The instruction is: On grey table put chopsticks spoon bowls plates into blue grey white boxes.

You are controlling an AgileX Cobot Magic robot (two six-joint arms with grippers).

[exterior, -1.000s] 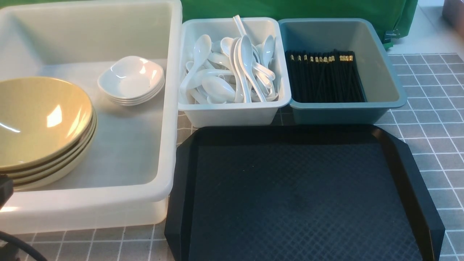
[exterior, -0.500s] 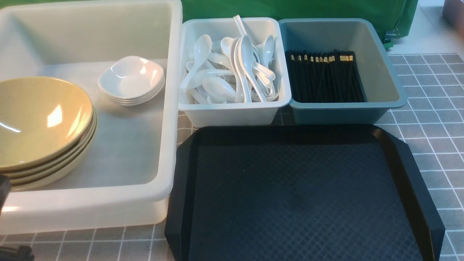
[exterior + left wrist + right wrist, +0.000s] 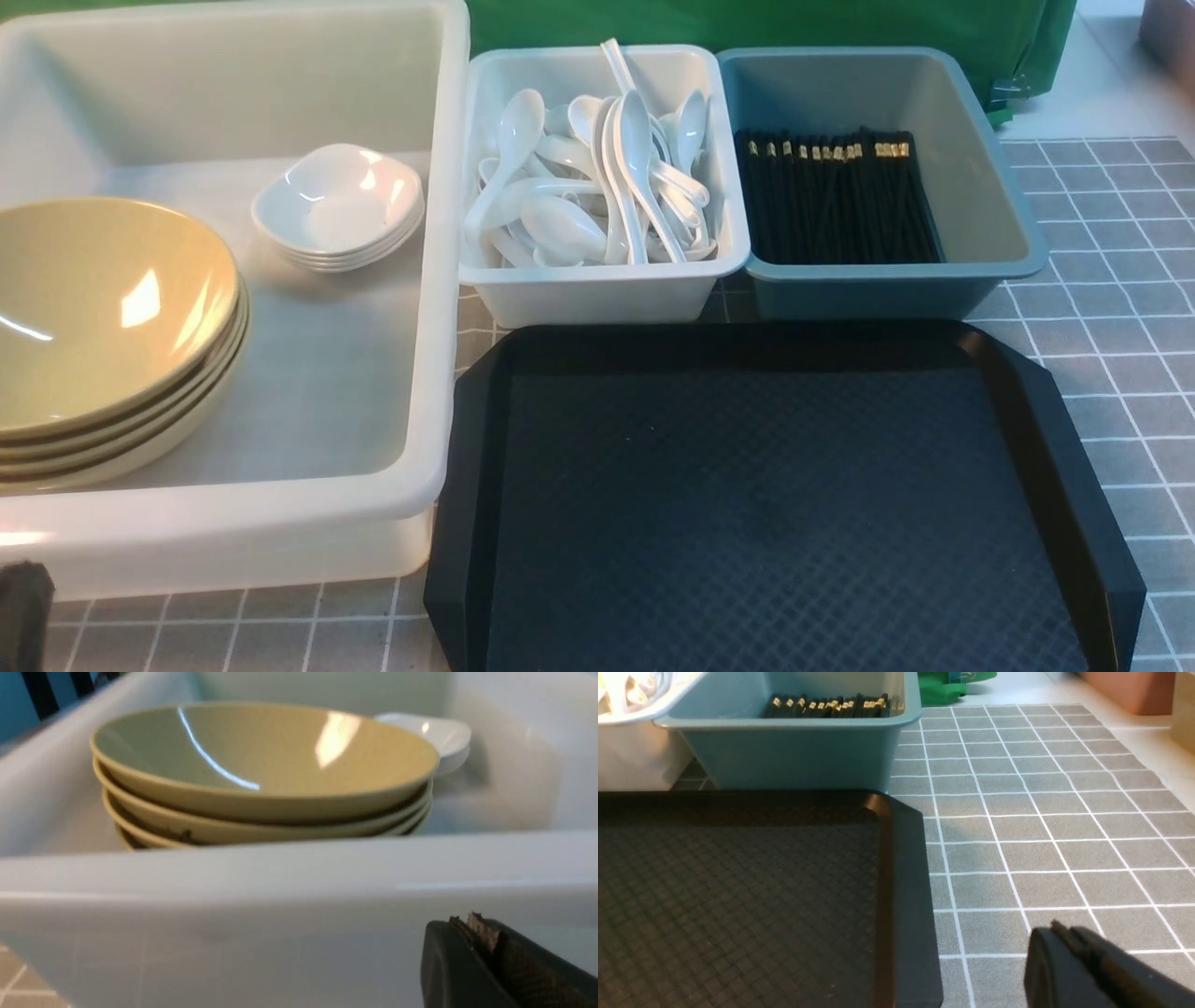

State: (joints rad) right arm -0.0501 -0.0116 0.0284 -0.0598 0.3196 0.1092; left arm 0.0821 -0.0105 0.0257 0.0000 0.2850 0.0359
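A stack of yellow bowls (image 3: 103, 327) and a stack of small white plates (image 3: 338, 205) sit in the large white box (image 3: 429, 280). White spoons (image 3: 597, 187) fill the small white box (image 3: 597, 289). Black chopsticks (image 3: 836, 196) lie in the blue-grey box (image 3: 896, 285). My left gripper (image 3: 467, 926) is shut and empty, low in front of the large box's near wall (image 3: 280, 896); a bit of the left arm shows in the front view (image 3: 23, 611). My right gripper (image 3: 1057, 933) is shut and empty over the grey table (image 3: 1041, 835), right of the tray.
A black tray (image 3: 775, 504) with nothing on it lies in front of the two small boxes; its right rim shows in the right wrist view (image 3: 901, 882). A green object (image 3: 766, 23) stands behind the boxes. The gridded table (image 3: 1120, 280) extends to the right.
The left arm's dark part at the front view's left edge has dropped lower, from beside the large box's near wall to the bottom corner. Nothing else has moved.
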